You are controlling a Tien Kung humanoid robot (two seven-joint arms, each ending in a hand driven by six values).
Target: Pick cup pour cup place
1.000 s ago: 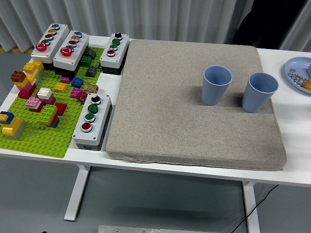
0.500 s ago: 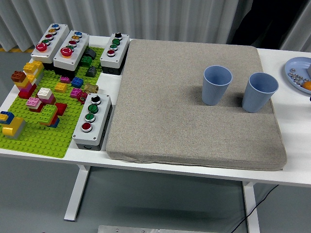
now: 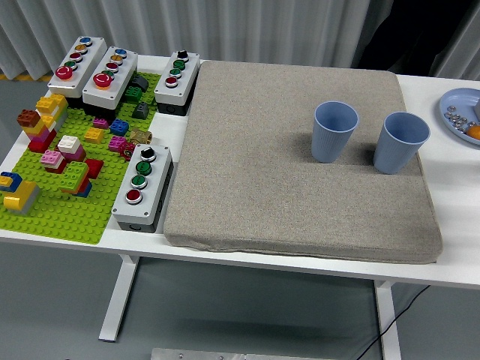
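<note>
Fingers unseen, left cup, right cup, upright on mat

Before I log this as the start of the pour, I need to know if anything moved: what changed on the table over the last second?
Nothing visibly changed. The two blue cups, the left cup and the right cup, stand upright and apart on the grey mat, just as before. Neither robot hand is in view, and nothing has been picked up.

Open grey mat left of two upright blue cups; a narrow gap separates them; button boxes border the mat's left edge.
</note>
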